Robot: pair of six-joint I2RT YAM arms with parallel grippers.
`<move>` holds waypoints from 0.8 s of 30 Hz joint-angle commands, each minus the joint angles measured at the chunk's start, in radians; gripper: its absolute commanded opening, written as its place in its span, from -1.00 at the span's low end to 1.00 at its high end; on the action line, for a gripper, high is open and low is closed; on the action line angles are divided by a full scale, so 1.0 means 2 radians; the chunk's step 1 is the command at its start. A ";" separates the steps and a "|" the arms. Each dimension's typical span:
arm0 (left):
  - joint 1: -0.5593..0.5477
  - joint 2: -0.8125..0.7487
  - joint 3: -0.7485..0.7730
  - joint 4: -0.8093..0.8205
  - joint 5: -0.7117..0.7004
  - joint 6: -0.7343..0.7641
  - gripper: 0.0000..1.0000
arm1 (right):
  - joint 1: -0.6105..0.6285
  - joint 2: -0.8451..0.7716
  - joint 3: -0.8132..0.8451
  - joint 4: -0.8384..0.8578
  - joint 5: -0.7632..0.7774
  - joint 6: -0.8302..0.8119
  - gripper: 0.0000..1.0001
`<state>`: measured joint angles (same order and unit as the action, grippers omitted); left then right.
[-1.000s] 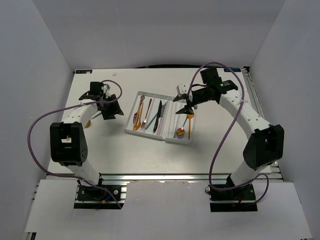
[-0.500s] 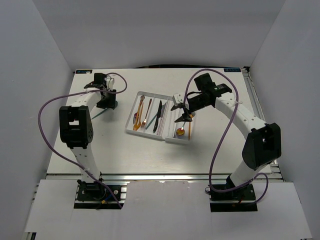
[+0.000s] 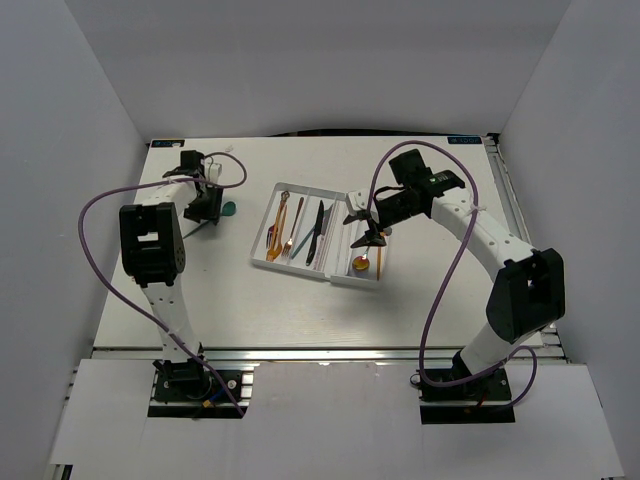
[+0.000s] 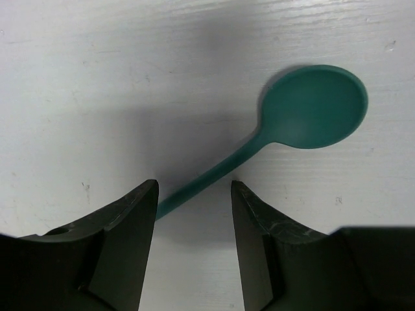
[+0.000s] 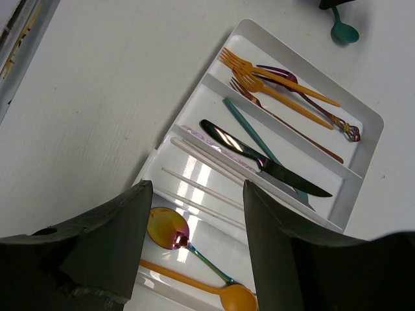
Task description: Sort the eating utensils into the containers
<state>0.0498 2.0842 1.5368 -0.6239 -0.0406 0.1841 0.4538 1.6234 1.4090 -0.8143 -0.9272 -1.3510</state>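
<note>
1. White tabletop (image 3: 300,315) seen from above: the shallow white tray (image 3: 268,262) sits near the middle, slightly skewed. The teal spoon (image 3: 228,208) lies on the bare table, well left of the tray. The left gripper (image 3: 208,204) is low over the spoon's handle, with the bowl showing just to its right. The right gripper (image 3: 368,230) hangs above the tray's right-hand compartments.

2. Left wrist: the teal spoon (image 4: 285,126) lies flat on the table, bowl at upper right. Its handle runs down-left into the gap of the left gripper (image 4: 192,194). The two black fingers (image 4: 123,240) are spread apart on either side of the handle. The handle's end slips out of sight behind the left-hand finger, so I cannot tell whether they touch.

3. Right wrist: the right gripper (image 5: 196,191) is spread wide and holds nothing, poised above the tray (image 5: 371,149).
   - The farthest compartment holds the orange forks (image 5: 285,81).
   - The next holds a teal knife (image 5: 249,129) and a black knife (image 5: 266,163).
   - The third holds pale chopsticks (image 5: 207,165).
   - The nearest holds an iridescent spoon (image 5: 170,231) and a gold spoon (image 5: 233,298).
   - The teal spoon (image 5: 343,31) lies outside the tray, on the table beyond its far end.
</note>
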 commanded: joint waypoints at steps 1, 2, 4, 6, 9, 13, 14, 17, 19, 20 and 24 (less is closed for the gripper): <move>0.003 -0.007 0.009 0.005 0.013 0.010 0.19 | 0.000 -0.015 0.001 -0.007 -0.005 -0.003 0.29; 0.003 -0.007 0.006 0.007 0.016 0.008 0.18 | 0.000 -0.015 0.000 -0.007 -0.005 -0.003 0.29; 0.004 -0.006 -0.004 0.010 0.020 0.008 0.15 | 0.000 -0.014 0.001 -0.007 -0.004 -0.002 0.29; 0.006 -0.005 -0.009 0.014 0.036 0.005 0.13 | -0.001 -0.013 0.003 -0.007 -0.004 -0.002 0.29; 0.012 -0.006 -0.019 0.018 0.048 -0.007 0.07 | -0.001 -0.012 0.006 -0.008 -0.002 -0.002 0.29; 0.022 -0.013 -0.027 0.019 0.061 -0.020 -0.11 | -0.001 -0.011 0.010 -0.009 0.000 -0.002 0.29; 0.024 -0.017 -0.033 0.018 0.063 -0.022 -0.16 | -0.001 -0.010 0.010 -0.009 -0.001 -0.002 0.29; 0.026 -0.023 -0.044 0.020 0.072 -0.029 -0.32 | -0.001 -0.011 0.010 -0.009 -0.003 -0.001 0.28; 0.027 -0.027 -0.050 0.020 0.082 -0.039 -0.42 | -0.001 -0.012 0.008 -0.009 -0.004 0.001 0.28; 0.026 -0.029 -0.052 0.020 0.085 -0.044 -0.48 | -0.001 -0.013 0.007 -0.009 -0.005 0.001 0.28; 0.027 -0.048 -0.075 0.021 0.105 -0.071 -0.70 | -0.001 -0.017 0.003 -0.009 -0.007 0.003 0.28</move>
<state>0.1032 2.0407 1.4414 -0.5331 0.1043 0.0978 0.4538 1.6234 1.4090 -0.8146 -0.9188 -1.3468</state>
